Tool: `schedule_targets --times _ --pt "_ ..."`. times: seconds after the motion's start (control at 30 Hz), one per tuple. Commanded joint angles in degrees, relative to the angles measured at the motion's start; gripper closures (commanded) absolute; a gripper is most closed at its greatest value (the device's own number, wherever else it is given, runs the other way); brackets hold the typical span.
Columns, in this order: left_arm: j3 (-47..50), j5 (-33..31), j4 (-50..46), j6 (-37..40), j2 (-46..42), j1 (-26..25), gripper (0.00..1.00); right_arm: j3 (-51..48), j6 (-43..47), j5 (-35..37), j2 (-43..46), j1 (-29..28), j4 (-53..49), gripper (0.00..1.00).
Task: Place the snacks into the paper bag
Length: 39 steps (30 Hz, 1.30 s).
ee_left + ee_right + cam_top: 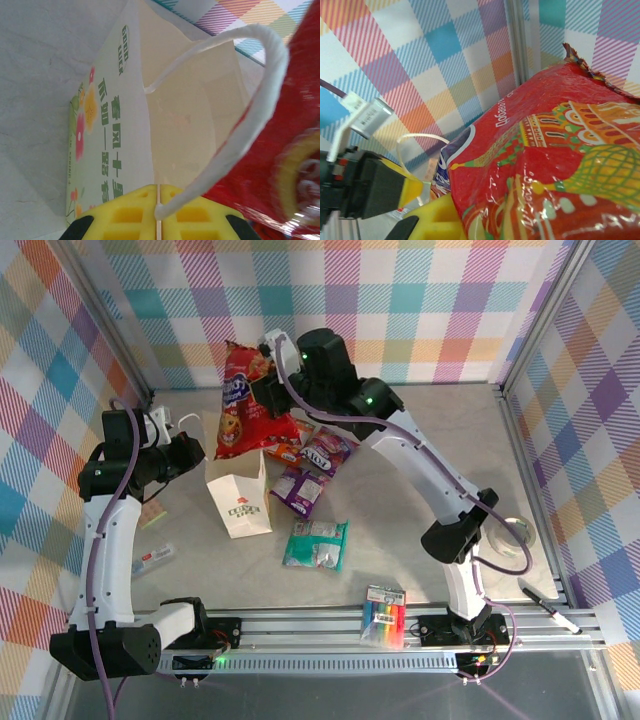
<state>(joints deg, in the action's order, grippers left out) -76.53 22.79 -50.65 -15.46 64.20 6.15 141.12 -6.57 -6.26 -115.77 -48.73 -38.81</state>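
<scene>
Red foil packet aloft just behind the paper bag; loading step in hand.
My right gripper is clamped on the packet. My left gripper pinches the bag's handle, probably propping the mouth open, though the rim is partly hidden. The bag stands upright and looks empty inside. Next I must centre the packet over the opening, lower it bottom-first, then let go.

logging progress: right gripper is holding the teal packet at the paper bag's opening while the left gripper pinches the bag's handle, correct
The right gripper holds the large red packet, not the teal one; the top external view shows the teal packet lying on the table. The rest stands: the left gripper pinches the handle of the paper bag.
</scene>
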Motion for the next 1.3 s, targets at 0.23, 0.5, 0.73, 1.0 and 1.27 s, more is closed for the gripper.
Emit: schedule_targets --times 0.23,0.5,0.73,1.0,1.27 --pt "0.5 1.6 0.2 0.0 -1.4 0.6 0.91 6.2 4.0 3.7 -0.4 -2.5 4.8 1.00" --pt "1.2 2.1 0.6 -0.1 -1.3 0.6 0.92 8.0 3.2 3.4 -1.9 -3.0 5.1 1.00" --pt "1.5 2.7 0.9 -0.1 -1.4 0.6 0.92 11.1 2.5 2.8 -5.0 -3.3 3.6 1.00" --pt "1.3 1.8 1.0 -0.2 -1.4 0.6 0.93 11.1 3.6 0.5 -5.7 -3.8 2.6 1.00" --pt "1.3 0.0 0.9 -1.2 -0.9 0.6 0.93 10.8 7.4 -2.7 -3.9 -4.7 -1.1 1.00"
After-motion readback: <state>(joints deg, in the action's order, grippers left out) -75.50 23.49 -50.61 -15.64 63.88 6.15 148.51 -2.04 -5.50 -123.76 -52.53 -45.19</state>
